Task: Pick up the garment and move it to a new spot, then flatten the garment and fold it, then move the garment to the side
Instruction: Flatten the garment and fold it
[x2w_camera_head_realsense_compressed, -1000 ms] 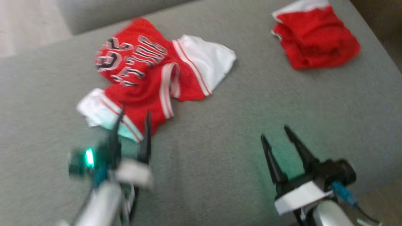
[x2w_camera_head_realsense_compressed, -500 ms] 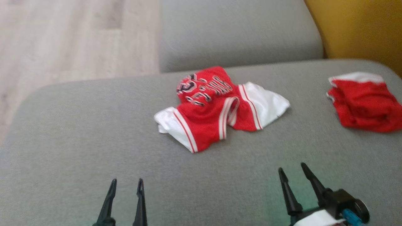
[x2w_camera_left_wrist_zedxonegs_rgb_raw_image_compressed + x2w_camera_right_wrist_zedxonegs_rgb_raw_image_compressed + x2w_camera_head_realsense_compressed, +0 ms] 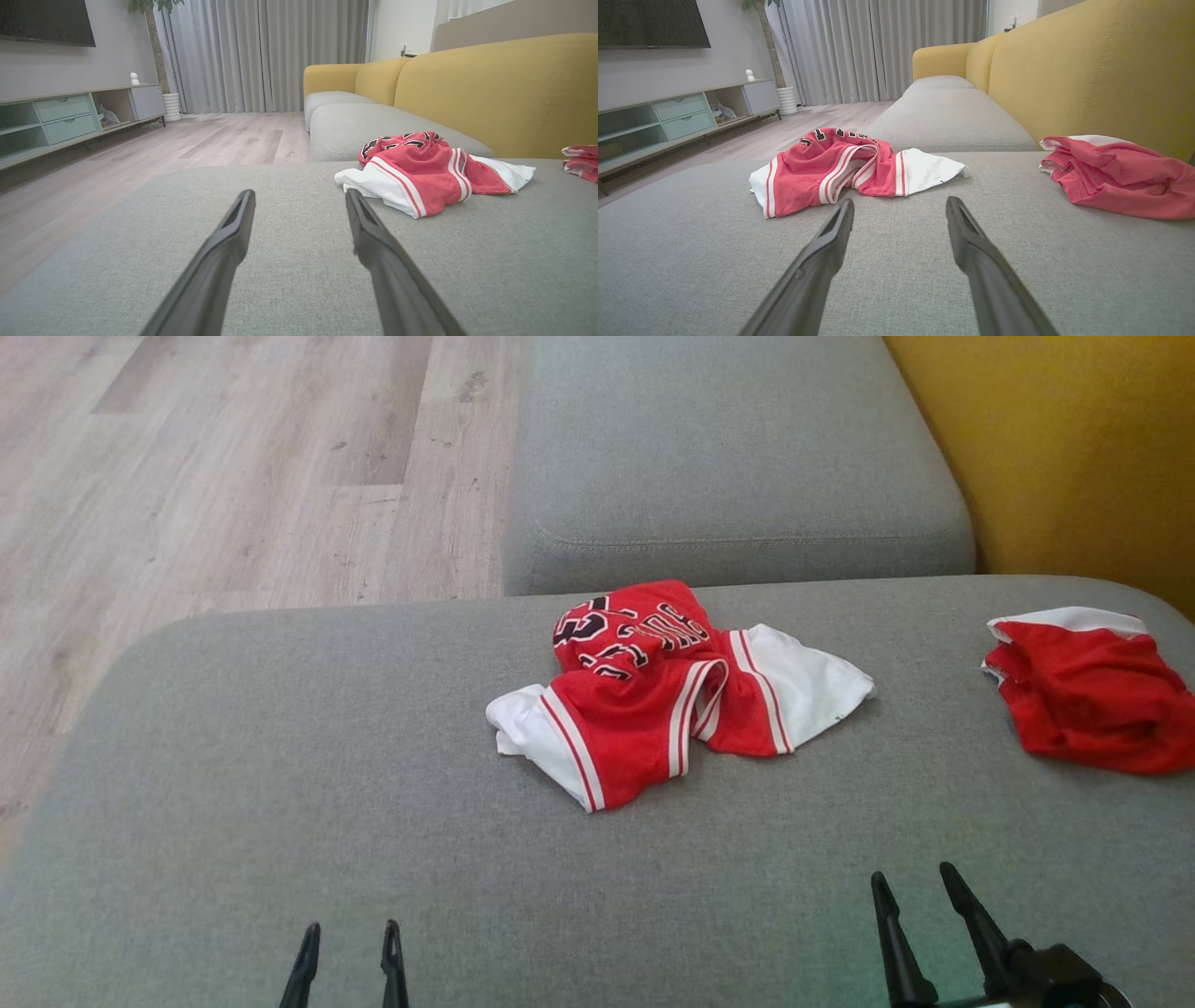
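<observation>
A crumpled red and white jersey with black lettering, the garment (image 3: 667, 695) (image 3: 420, 170) (image 3: 836, 165), lies in the middle of the grey sofa seat (image 3: 280, 784). My left gripper (image 3: 350, 935) (image 3: 299, 198) stands open and empty near the seat's front edge, well short of the garment and to its left. My right gripper (image 3: 915, 885) (image 3: 900, 207) is open and empty too, in front of the garment and a little to its right.
A second red and white cloth (image 3: 1088, 691) (image 3: 1115, 172) lies bunched at the seat's right end. Behind are another grey cushion (image 3: 728, 457) and the yellow backrest (image 3: 1055, 448). Wooden floor (image 3: 215, 476) lies to the left, with a low TV cabinet (image 3: 70, 121).
The head camera has tilted up, so the whole picture shifted down. The left gripper has drawn back toward me from the garment; it was at the near edge a second ago.
</observation>
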Robot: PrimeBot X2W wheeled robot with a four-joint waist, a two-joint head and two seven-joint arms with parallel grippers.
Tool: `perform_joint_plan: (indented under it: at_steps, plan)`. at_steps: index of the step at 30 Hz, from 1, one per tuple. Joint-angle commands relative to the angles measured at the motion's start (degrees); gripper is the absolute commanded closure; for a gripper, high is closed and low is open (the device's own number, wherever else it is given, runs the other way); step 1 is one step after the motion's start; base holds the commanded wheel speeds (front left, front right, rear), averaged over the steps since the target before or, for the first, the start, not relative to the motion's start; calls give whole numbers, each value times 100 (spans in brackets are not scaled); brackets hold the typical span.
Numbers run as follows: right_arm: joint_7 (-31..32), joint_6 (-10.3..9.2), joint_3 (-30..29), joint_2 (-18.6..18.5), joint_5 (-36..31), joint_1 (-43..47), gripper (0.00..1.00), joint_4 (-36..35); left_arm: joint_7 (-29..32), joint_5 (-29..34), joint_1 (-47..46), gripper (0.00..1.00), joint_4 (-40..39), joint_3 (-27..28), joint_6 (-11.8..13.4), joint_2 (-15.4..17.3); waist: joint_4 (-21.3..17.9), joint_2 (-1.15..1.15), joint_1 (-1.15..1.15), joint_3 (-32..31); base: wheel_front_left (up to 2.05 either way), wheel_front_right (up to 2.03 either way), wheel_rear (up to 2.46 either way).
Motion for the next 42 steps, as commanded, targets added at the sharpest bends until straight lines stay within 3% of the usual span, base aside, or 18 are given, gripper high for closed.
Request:
perform_joint_plan:
  at_steps: [1, 28, 36, 42]
  plan:
    - [-22, -5, 126, -34, 41, -205, 0, -210, -55, 77, -210, 0, -201, 196, -41, -88, -14, 0, 1, 1, 0, 0, 0]
    - [-22, -5, 230, -34, 115, -175, 0, -214, -56, 209, -187, 0, -57, 117, -160, -121, -122, 0, 1, 15, 0, 0, 0]
    - [-22, -5, 356, -34, 18, -387, 0, -321, -56, 348, -720, 0, 103, -314, -349, -123, -555, 0, 1, 449, 0, 0, 0]
    - [-22, -5, 419, -34, -58, -617, 0, -449, -56, 526, -1854, 0, 910, -935, -543, -123, -1192, 0, 1, 1004, 0, 0, 0]
